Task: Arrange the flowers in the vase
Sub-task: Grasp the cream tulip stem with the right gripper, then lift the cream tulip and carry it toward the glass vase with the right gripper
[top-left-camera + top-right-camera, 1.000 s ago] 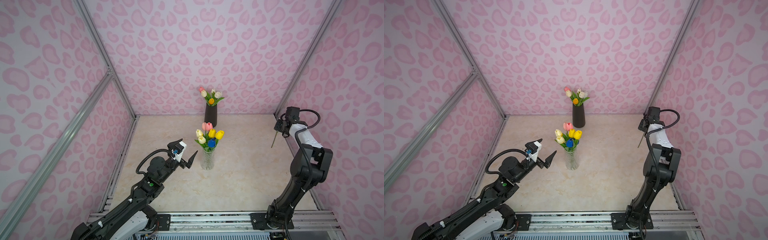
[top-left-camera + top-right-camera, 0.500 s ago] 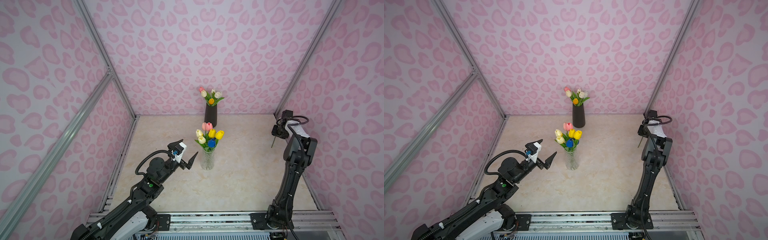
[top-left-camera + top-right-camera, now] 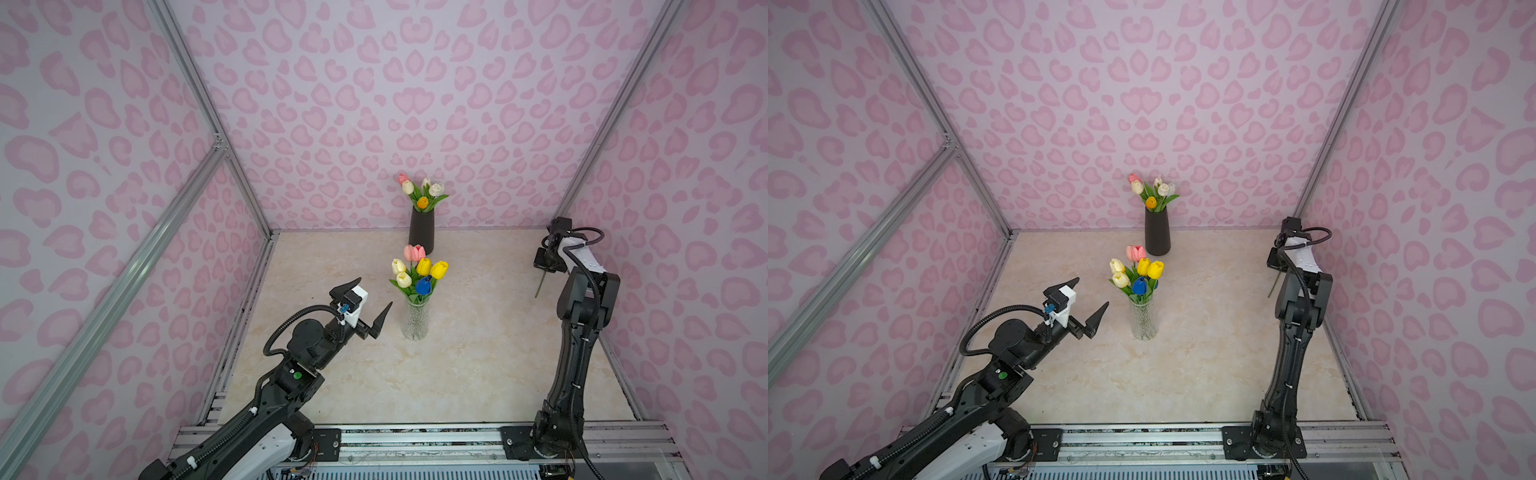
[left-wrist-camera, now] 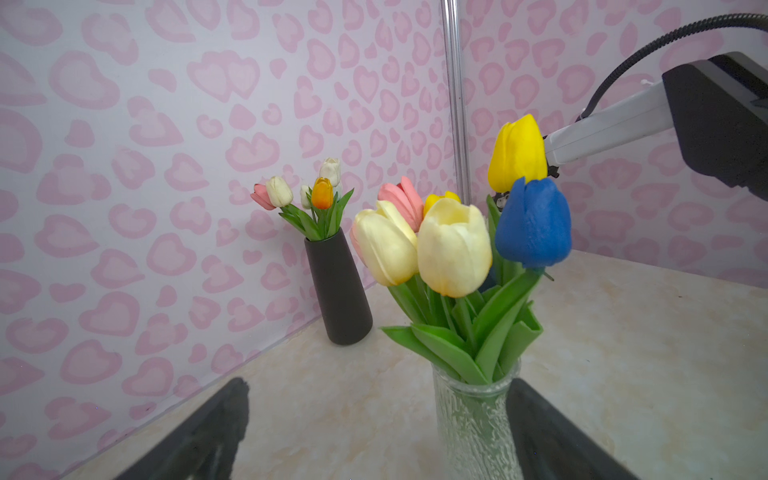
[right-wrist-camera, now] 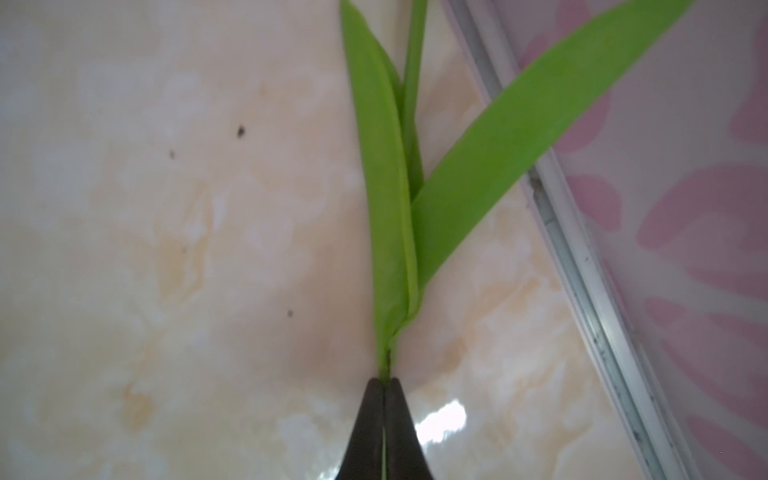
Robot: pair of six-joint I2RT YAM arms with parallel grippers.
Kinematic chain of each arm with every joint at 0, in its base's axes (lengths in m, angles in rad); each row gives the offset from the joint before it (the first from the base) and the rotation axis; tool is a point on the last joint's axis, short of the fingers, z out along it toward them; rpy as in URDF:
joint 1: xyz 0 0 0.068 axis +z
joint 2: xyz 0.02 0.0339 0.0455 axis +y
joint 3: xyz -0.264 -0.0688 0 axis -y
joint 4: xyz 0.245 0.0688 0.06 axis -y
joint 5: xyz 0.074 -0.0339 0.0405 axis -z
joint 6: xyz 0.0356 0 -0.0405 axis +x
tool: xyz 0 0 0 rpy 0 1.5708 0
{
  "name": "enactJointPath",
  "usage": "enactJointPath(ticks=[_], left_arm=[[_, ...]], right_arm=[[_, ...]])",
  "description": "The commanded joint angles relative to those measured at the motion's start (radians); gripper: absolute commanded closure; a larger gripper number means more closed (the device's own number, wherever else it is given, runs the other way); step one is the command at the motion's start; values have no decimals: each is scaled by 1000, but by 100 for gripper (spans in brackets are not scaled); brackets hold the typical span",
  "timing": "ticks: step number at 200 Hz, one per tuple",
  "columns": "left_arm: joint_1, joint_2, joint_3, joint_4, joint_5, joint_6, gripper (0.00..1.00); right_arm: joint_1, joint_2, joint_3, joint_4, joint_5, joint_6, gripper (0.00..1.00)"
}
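Observation:
A clear glass vase (image 3: 415,320) (image 3: 1143,322) stands mid-floor holding several flowers (image 3: 419,274) with cream, pink, yellow and blue heads. My left gripper (image 3: 374,295) (image 3: 1092,293) hovers open just left of it; in the left wrist view the gripper (image 4: 378,399) has the glass vase (image 4: 473,415) between its fingers, close to one of them. My right gripper (image 3: 546,266) (image 5: 384,380) is shut on the thin green stem (image 3: 539,286) (image 5: 388,361) of one flower near the right wall. Two long leaves (image 5: 386,208) show; its head is out of view.
A black vase (image 3: 422,230) (image 3: 1157,232) with pink, white and orange tulips (image 3: 422,193) stands against the back wall. Pink patterned walls with metal frame posts (image 3: 582,178) close in the marble floor (image 3: 478,374). The right arm (image 4: 623,120) shows behind the bouquet.
My right gripper has closed on the flower stem, and the right arm has shifted its elbow while staying by the right wall. The left arm has hardly moved.

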Motion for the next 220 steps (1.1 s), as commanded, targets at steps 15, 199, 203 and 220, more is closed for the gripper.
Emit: enactJointPath(ticks=[15,199,203,220], left_arm=[[0,16,17,19,-17,14,2],[1,111,62,91,-87,-13,1],[1,109,59,94,-88,-13,1],[1,102,51,106,-96,-16,1]], right_arm=[[53,-177,-238,91,-132,48,100],[573,-1078,-1121,950,-501,35,100],[575,-1089,-1121,961,-512,32,100],[589,-1163,-1146,1048,-572,16,100]])
